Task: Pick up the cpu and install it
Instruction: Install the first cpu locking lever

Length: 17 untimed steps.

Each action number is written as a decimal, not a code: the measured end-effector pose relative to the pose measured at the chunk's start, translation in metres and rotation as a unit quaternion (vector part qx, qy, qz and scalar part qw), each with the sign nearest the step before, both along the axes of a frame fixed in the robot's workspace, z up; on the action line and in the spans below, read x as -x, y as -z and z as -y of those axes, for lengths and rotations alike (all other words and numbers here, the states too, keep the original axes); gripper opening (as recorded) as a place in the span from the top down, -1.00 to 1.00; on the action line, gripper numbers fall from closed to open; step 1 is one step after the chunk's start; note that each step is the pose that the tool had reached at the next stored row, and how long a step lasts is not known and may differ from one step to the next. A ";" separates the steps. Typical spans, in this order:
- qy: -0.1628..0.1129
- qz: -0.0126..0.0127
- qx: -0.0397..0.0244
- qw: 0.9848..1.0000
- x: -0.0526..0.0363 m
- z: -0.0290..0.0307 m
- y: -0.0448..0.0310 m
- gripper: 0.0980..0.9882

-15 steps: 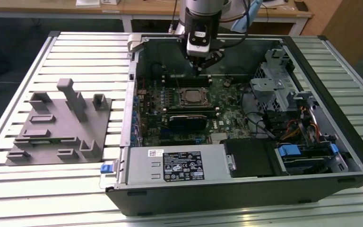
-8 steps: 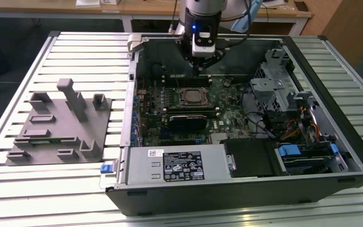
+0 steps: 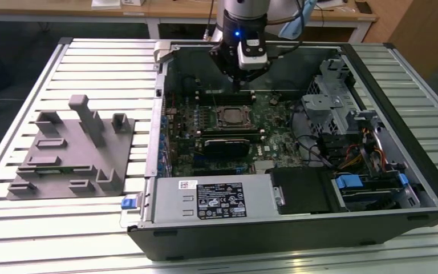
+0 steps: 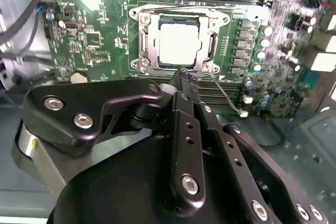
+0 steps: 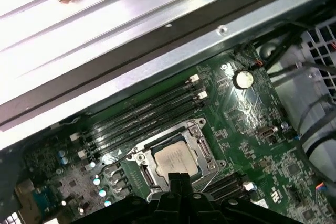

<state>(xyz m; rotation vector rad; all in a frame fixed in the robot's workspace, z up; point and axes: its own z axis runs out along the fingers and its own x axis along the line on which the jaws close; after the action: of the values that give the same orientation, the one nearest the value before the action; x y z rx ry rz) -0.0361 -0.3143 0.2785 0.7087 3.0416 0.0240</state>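
Observation:
The cpu, a small square chip with a pale silvery top, lies flat inside the dark socket with its metal frame on the green motherboard. In the first wrist view the cpu sits in the same socket. In the exterior view the cpu is near the middle of the open computer case. My gripper hangs above the board, just off the socket's edge. Its black fingertips are pressed together with nothing between them. The gripper tip stands close to one edge of the chip, apart from it.
A grey tray with upright pegs lies on the slatted table at the exterior view's left. Inside the case are a white-labelled grey box, memory slots, a drive cage and loose cables.

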 end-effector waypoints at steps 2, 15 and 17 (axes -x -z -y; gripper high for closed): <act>-0.019 0.000 0.000 1.000 0.0000 0.0000 0.0002 0.98; -0.136 0.000 0.000 0.991 0.0000 0.0000 0.0016 0.98; -0.154 0.000 0.000 0.988 0.0000 0.0000 0.0017 0.98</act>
<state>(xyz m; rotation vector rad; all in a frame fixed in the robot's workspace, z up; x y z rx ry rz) -0.0361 -0.3143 0.2768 0.2324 3.1170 0.0280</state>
